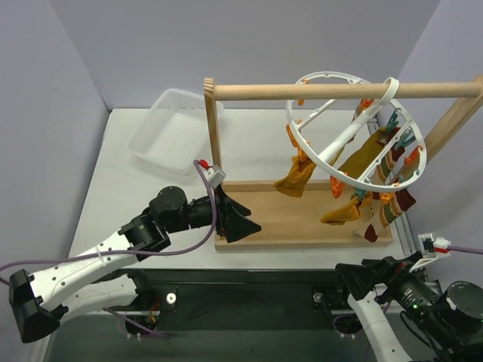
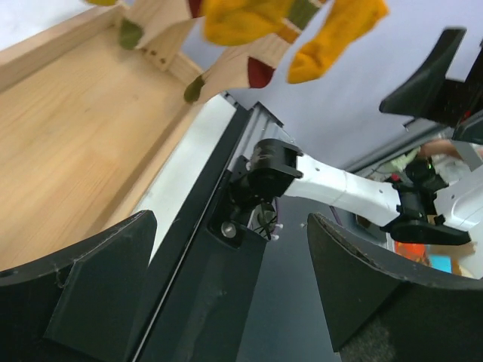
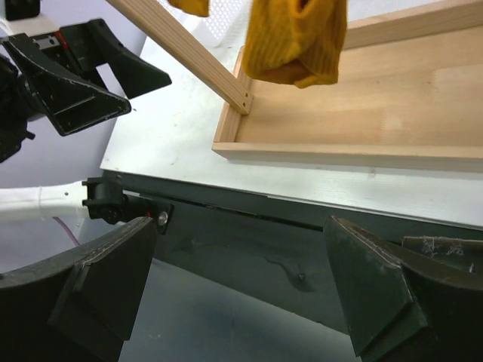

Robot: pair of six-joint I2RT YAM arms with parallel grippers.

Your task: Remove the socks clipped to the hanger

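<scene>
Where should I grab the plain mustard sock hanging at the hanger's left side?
Pinch the mustard sock at its free lower end, approaching from the near side. It hangs limp from its clip on the hanger, clear above the wooden base, so a downward pull should likely release it.

The hanger [image 1: 341, 145] hangs on the rod [image 1: 264, 92] (right end); socks [image 1: 296, 178] hang under it; the basket [image 1: 167, 130] sits behind, left.

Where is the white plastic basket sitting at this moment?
In the top view, the white basket sits on the table at far left, just left of the wooden rack and its left upright, beyond the left gripper.
</scene>
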